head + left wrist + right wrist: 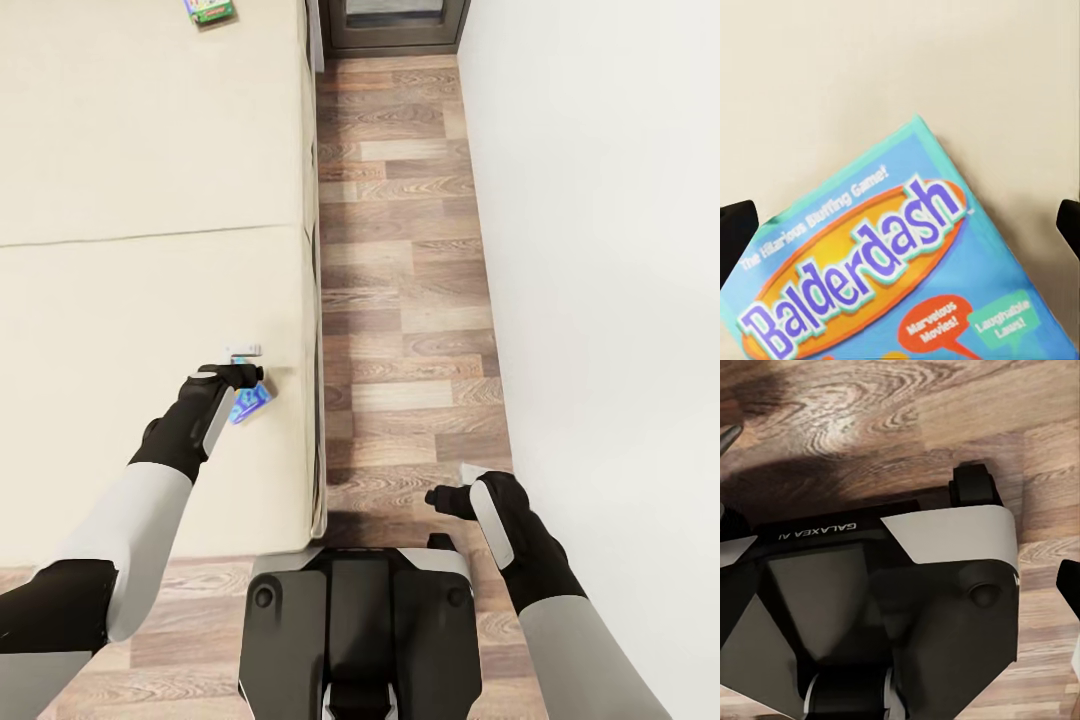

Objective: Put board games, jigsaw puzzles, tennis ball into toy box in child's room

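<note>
The left pincer point(243, 366) is hanging over the near right corner of the bed point(120, 300), directly above a blue board game point(251, 402) that is lying flat on the cream mattress close to the edge. In the left wrist view this box point(900, 270) is showing a bright blue lid, turned at an angle, with "Balderdash" in purple letters on an orange oval, while the dark fingertips point(735, 232) are sitting wide apart on either side, so the pincer is standing open. A second, green-printed board game point(209, 10) is lying far up the bed. The right pincer point(445, 500) is hovering over the wood floor point(400, 250) above the robot's base point(907, 600), and whether it is open I cannot tell.
</note>
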